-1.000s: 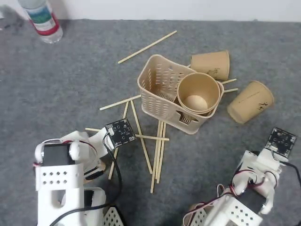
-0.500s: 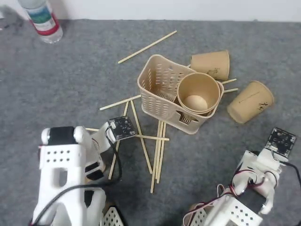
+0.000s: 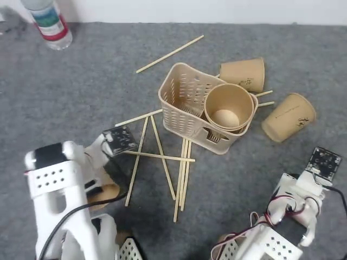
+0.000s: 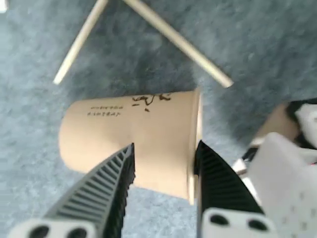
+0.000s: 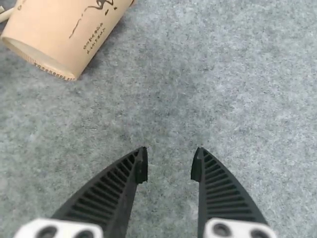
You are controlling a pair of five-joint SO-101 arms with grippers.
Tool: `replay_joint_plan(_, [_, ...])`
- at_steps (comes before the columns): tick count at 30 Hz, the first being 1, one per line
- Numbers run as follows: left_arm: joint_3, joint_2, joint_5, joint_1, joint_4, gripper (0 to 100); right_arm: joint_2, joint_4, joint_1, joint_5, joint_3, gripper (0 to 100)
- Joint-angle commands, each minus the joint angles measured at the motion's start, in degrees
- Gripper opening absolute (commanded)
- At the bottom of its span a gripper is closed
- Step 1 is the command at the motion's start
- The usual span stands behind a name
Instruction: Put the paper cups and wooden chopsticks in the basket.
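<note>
Left gripper (image 4: 163, 158) hung with fingers apart over a paper cup (image 4: 129, 134) lying on its side on the grey carpet (image 4: 247, 39). Right gripper (image 5: 168, 166) also spread, above bare carpet; second cup (image 5: 64, 34) lay near. Farther out were loose chopsticks (image 3: 162, 157), then the basket (image 3: 181, 89) holding nested upright cups (image 3: 229, 108).

Tan paper cups (image 3: 242, 74) with dark print, a cream slotted basket (image 3: 181, 89), pale wooden chopsticks (image 3: 162, 157), grey carpet (image 3: 81, 86).
</note>
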Motion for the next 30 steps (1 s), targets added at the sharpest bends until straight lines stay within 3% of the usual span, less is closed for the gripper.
replay_joint_plan(1, [0.04,-0.09,-3.25,-5.63,-4.31,19,-0.75,-1.27,-0.48,-0.79,-0.26,16.5])
replay_joint_plan(10, [0.04,0.26,-1.14,-6.95,-12.31,19,-0.75,-1.27,-0.48,-0.79,-0.26,16.5])
replay_joint_plan(18, [7.34,0.35,4.66,-6.86,-26.55,18,-0.75,-1.27,-0.48,-0.79,-0.26,16.5])
replay_joint_plan(21, [7.69,0.35,5.89,-6.77,-27.43,16,-0.75,-1.27,-0.48,-0.79,-0.26,16.5])
replay_joint_plan(25, [7.6,0.35,5.89,-6.68,-27.69,1,-0.75,-1.27,-0.48,-0.79,-0.26,16.5])
replay_joint_plan(30, [7.16,-0.09,6.15,-6.77,-27.34,1,-0.75,-1.27,-0.48,-0.79,-0.26,16.5])
